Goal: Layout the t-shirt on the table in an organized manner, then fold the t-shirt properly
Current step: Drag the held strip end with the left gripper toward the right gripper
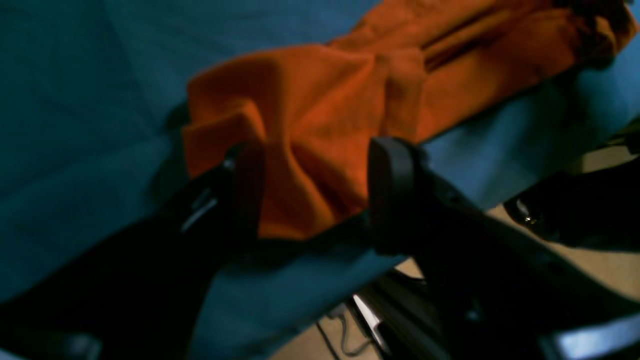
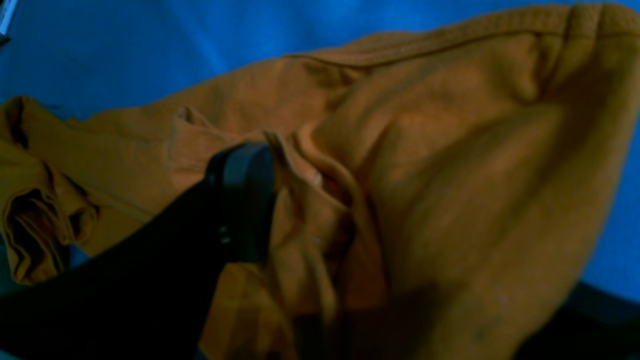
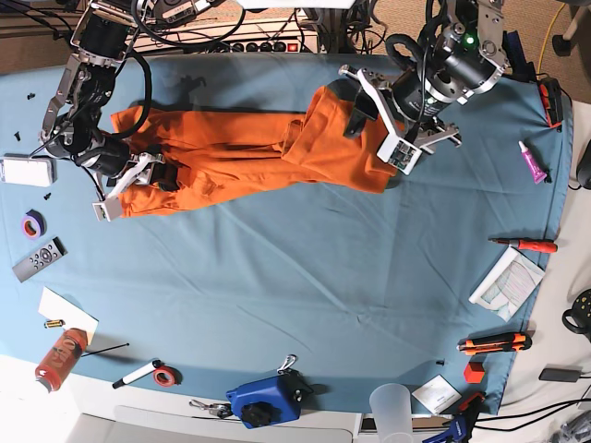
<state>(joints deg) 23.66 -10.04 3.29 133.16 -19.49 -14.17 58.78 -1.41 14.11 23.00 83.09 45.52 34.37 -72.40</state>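
Note:
The orange t-shirt (image 3: 231,152) lies bunched in a long strip across the far part of the blue-teal table (image 3: 305,277). My left gripper (image 3: 369,125) is at the shirt's right end. In the left wrist view its fingers (image 1: 392,190) stand wide apart with a bunch of the shirt (image 1: 320,115) between them, near the table's edge. My right gripper (image 3: 157,177) is at the shirt's left end. In the right wrist view one black finger (image 2: 245,200) presses a pinched fold of the shirt (image 2: 450,175). The other finger is hidden under the fabric.
Along the left edge lie a white box (image 3: 26,171), a purple tape roll (image 3: 34,223), a remote (image 3: 39,260) and an orange-red bottle (image 3: 60,358). At the front stand a blue device (image 3: 268,401) and a plastic cup (image 3: 392,406). At the right lie a screwdriver (image 3: 526,245) and a pink tube (image 3: 533,161).

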